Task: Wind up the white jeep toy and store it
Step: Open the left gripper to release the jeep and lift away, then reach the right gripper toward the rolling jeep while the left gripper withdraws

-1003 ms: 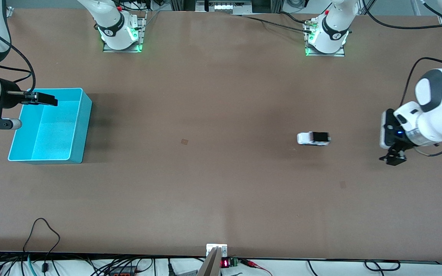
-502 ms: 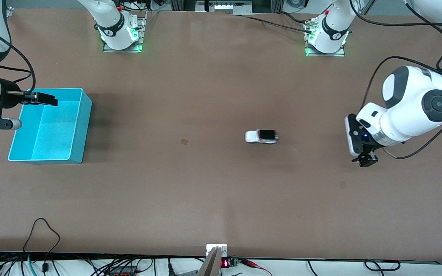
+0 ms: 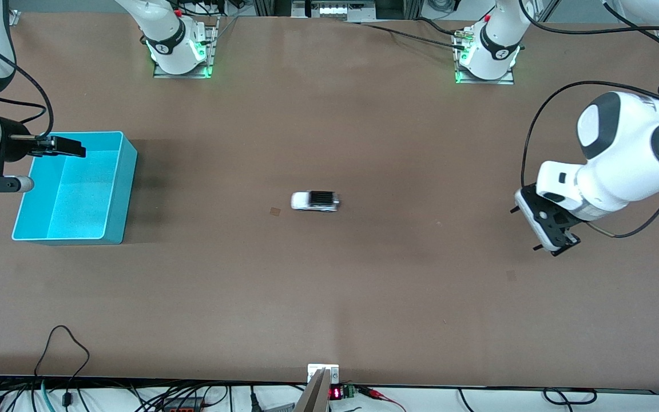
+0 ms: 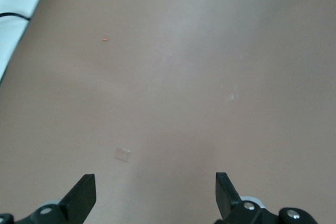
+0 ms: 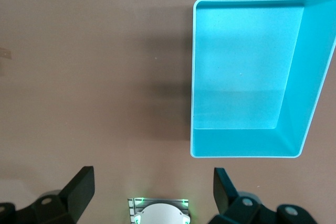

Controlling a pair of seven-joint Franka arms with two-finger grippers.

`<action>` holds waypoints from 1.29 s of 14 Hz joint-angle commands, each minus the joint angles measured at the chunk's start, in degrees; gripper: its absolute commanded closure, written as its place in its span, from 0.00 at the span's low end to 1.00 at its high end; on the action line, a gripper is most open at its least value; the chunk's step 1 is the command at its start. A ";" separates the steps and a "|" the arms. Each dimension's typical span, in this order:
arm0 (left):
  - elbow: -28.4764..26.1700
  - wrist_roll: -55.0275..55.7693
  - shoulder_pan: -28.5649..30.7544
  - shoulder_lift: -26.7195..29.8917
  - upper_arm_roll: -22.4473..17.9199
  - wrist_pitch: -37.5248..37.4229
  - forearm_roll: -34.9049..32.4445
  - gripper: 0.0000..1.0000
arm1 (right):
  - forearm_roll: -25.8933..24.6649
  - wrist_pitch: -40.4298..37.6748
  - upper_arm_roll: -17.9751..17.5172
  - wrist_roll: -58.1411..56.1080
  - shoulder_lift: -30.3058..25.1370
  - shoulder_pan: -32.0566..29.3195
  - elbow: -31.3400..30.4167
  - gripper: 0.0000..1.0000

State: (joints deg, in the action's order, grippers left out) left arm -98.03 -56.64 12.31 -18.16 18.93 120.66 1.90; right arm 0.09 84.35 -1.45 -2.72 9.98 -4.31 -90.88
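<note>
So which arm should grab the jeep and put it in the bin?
Probably the right arm. The white jeep toy sits mid-table, pointing toward the turquoise bin, where the right claw hangs open over the rim. The left claw, also open, is over bare table at its own end.

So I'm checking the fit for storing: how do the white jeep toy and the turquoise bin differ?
The white jeep toy is far smaller than the turquoise bin. The jeep is white with a black roof; the bin is plain turquoise. The jeep sits mid-table, while the bin sits at the right arm's end, with the right end effector over it. Both rest on the table.
</note>
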 commanded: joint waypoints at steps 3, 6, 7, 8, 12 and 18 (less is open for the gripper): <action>2.23 8.89 -6.33 0.75 -8.38 -1.21 5.04 0.00 | 0.79 -1.55 0.04 -0.70 -0.05 -0.43 0.18 0.00; 2.49 18.72 -6.77 1.98 -9.79 -1.30 4.70 0.00 | 0.70 -0.50 -0.04 -0.70 -0.14 -0.43 -1.14 0.00; 2.41 23.46 -7.12 2.68 -10.23 -1.39 4.43 0.00 | 0.87 0.29 0.04 -0.70 -0.40 -0.35 -1.66 0.00; 2.41 27.68 -7.21 2.95 -10.41 -2.52 4.43 0.00 | 0.79 0.64 0.04 -0.53 -0.67 0.09 -2.54 0.00; 2.49 40.10 -10.28 4.79 -14.79 -6.74 2.16 0.00 | 0.79 9.05 0.13 4.37 -5.04 0.18 -12.79 0.00; 3.02 54.16 -9.76 8.66 -16.03 -13.06 1.62 0.00 | 0.96 24.71 0.13 32.10 -10.86 2.99 -28.21 0.00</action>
State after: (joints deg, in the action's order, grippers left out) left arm -95.32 -7.77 3.33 -11.77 3.85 110.72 4.57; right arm 0.19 105.60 -1.47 19.70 2.16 -2.53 -114.61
